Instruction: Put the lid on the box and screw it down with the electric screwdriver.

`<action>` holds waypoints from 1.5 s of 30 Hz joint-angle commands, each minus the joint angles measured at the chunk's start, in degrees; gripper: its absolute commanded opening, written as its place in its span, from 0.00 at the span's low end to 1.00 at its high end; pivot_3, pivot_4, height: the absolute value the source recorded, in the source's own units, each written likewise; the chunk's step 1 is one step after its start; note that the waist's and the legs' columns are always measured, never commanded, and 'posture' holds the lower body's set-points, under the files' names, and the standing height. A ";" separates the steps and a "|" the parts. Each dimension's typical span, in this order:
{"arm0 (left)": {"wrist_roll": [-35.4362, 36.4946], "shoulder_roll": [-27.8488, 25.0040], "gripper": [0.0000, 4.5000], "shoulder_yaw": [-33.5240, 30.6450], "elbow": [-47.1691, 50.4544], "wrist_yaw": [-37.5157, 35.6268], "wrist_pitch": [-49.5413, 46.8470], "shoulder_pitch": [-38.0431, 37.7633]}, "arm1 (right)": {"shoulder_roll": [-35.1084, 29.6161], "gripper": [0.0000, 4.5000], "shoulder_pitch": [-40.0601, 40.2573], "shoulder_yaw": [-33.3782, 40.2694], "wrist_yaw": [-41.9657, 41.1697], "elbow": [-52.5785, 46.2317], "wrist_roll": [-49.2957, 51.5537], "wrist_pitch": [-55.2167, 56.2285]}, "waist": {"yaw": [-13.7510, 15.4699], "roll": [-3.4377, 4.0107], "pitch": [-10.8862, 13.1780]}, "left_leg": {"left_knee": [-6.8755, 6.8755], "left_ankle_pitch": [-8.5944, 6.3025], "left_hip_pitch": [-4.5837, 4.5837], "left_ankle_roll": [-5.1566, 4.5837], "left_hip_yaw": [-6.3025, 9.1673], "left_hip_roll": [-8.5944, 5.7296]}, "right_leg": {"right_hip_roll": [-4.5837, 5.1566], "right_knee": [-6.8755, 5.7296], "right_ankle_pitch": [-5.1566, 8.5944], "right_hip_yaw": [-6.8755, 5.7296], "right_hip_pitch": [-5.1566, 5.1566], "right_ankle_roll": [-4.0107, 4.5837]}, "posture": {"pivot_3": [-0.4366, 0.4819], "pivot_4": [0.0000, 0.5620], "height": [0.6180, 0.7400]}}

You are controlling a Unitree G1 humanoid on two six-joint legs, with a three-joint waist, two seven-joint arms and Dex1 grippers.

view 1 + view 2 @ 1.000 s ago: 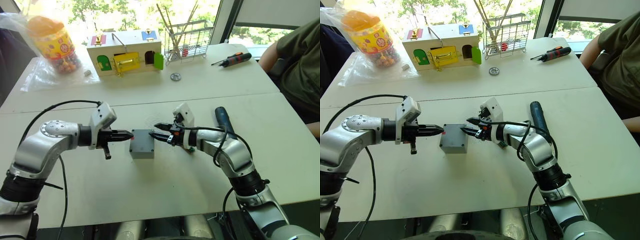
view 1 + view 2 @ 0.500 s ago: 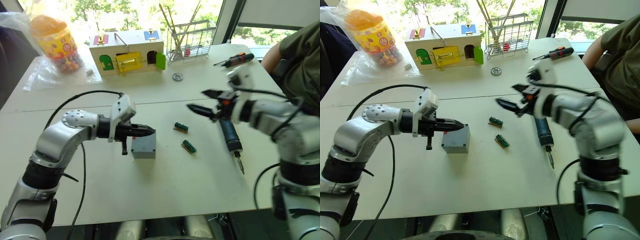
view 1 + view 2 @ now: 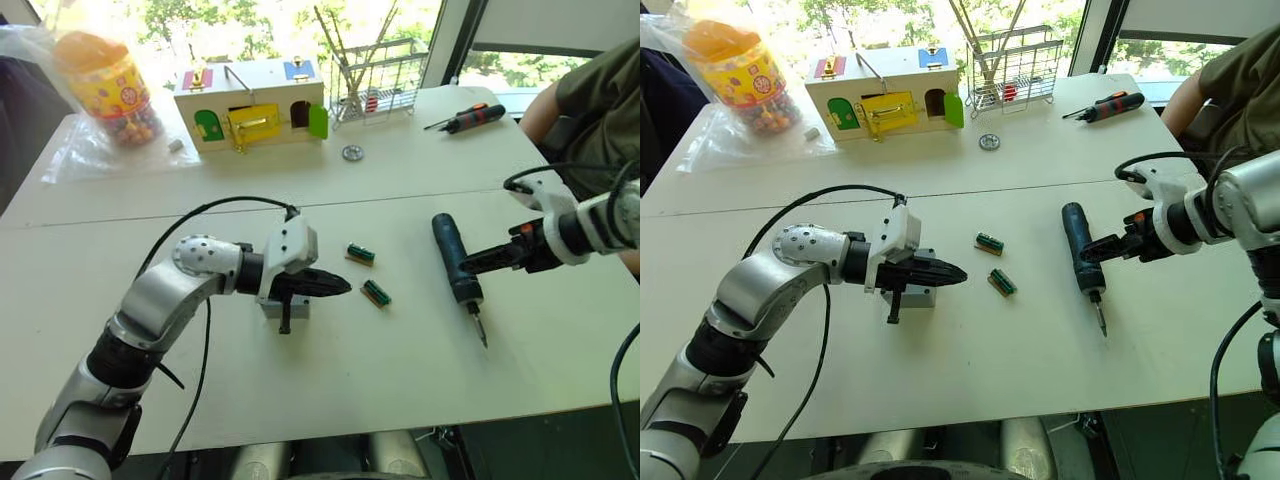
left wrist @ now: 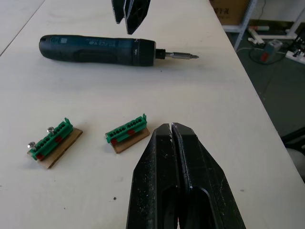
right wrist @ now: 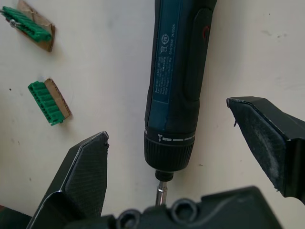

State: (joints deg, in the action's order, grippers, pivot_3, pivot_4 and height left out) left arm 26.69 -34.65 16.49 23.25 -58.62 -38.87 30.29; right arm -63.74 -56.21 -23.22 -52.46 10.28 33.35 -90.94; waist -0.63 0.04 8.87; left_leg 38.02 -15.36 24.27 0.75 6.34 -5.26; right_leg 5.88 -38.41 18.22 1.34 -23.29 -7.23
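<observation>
One smooth cylindrical electric screwdriver (image 5: pixel 177 86)

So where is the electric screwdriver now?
The electric screwdriver lies flat on the table, on the robot's right, between the two green parts and the open right gripper.

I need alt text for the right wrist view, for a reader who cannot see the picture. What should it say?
The right gripper is open, its two black fingers spread either side of the front end of the electric screwdriver, which lies flat on the pale table, not yet gripped. Two small green terminal blocks on brown bases lie on the table beside the tool.
</observation>
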 commanded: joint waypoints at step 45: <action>3.29 -5.08 0.00 -14.14 -8.57 1.24 -0.79 -0.14 | 32.40 0.42 -5.34 41.36 19.70 -16.81 -12.91 5.05 | -0.23 -0.27 -0.21 | -0.17 0.07 0.25 0.14 0.22 -0.03 | 0.05 -0.05 -0.02 -0.22 -0.34 0.01 | 0.48 0.27 1.00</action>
State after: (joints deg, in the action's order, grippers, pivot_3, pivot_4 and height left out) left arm 29.38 -38.68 3.41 14.18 -56.10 -39.55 29.60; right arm -33.17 -61.37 11.33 -35.44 0.63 19.44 -88.99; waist -0.86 -0.22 8.66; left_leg 37.91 -15.29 24.52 0.89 6.53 -5.29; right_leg 5.91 -38.48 18.19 1.14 -23.60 -7.22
